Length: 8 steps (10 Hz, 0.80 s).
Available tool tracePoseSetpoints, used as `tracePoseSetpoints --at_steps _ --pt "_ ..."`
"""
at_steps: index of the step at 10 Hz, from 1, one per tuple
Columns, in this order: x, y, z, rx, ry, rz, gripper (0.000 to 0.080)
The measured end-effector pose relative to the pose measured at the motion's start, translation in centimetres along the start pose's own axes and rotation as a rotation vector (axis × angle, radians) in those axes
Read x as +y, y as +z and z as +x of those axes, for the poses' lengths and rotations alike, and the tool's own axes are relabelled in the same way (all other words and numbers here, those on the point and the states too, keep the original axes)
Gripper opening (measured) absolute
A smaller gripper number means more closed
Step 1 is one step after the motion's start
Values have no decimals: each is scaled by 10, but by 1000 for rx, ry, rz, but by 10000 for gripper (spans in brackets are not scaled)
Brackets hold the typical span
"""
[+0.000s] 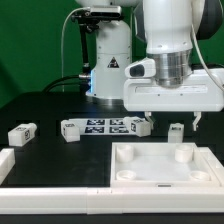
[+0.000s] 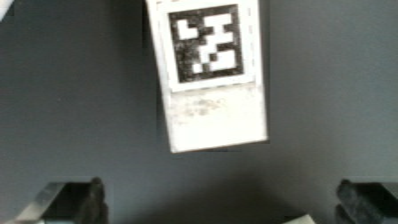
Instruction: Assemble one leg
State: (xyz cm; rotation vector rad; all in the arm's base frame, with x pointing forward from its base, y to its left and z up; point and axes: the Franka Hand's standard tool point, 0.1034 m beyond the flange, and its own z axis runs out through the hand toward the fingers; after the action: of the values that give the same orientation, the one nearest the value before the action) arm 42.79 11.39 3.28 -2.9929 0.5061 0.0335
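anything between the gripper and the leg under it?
Nothing visible. The open two-finger gripper hangs over the small white tagged plastic leg. In the wrist view, only bare dark table lies between its fingertips and the leg.

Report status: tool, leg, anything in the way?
Tool open, empty. Leg on table under tool, not gripped. Nothing between them; tray close beside.
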Motion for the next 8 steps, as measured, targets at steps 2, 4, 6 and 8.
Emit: tracePoseSetpoints --at_steps 2,4,6,8 --pt "9 3 -16 -181 -33 -37 649" --pt "13 4 -18 -315 -21 -51 649" --pt "16 5 -25 -493 -9 -72 649" --pt "15 3 -29 -695 -5 -90 649"
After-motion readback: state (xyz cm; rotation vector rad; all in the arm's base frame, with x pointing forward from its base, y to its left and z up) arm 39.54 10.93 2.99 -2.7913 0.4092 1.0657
